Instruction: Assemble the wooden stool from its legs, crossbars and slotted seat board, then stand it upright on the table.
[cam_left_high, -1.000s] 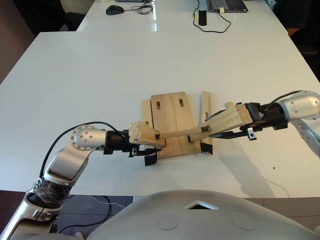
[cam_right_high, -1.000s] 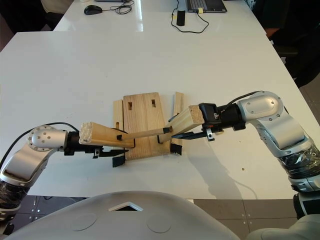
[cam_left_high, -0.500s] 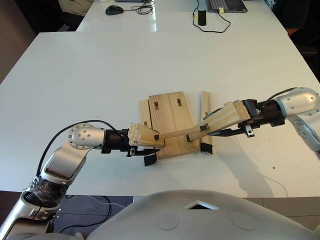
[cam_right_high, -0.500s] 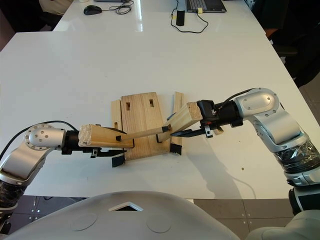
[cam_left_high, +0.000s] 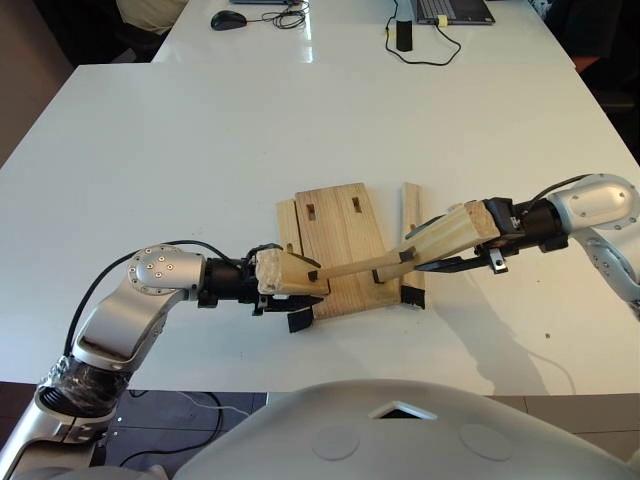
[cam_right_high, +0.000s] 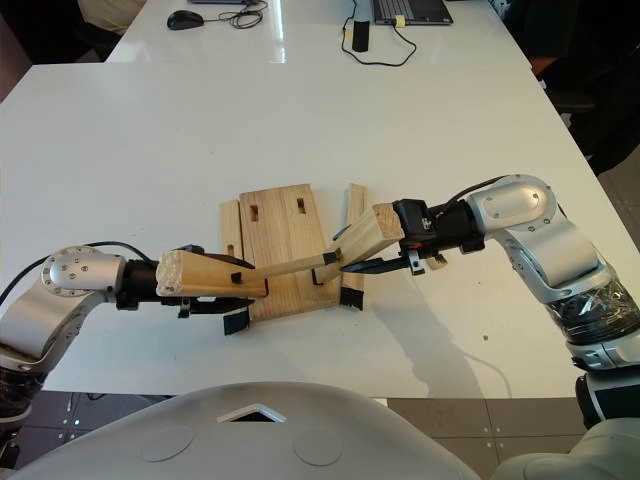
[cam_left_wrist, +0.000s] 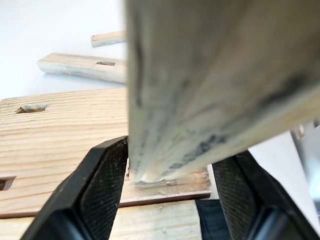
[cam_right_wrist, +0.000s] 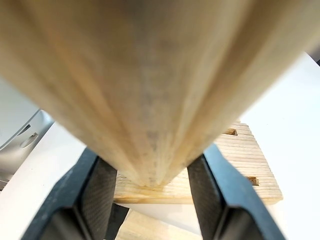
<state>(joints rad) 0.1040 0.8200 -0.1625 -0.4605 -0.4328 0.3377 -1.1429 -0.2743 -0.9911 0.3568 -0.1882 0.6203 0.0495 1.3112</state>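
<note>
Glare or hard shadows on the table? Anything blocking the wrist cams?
Left eye view: soft shadow on the table under the right arm; sheen on the far table. Left wrist view: the left leg, clamped in the left gripper, hides much of the seat board. Right wrist view: the right leg does likewise.

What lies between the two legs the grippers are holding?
A thin crossbar bridges the left leg and the right leg, one end at each, passing over the seat board. Both eye views show it.
</note>
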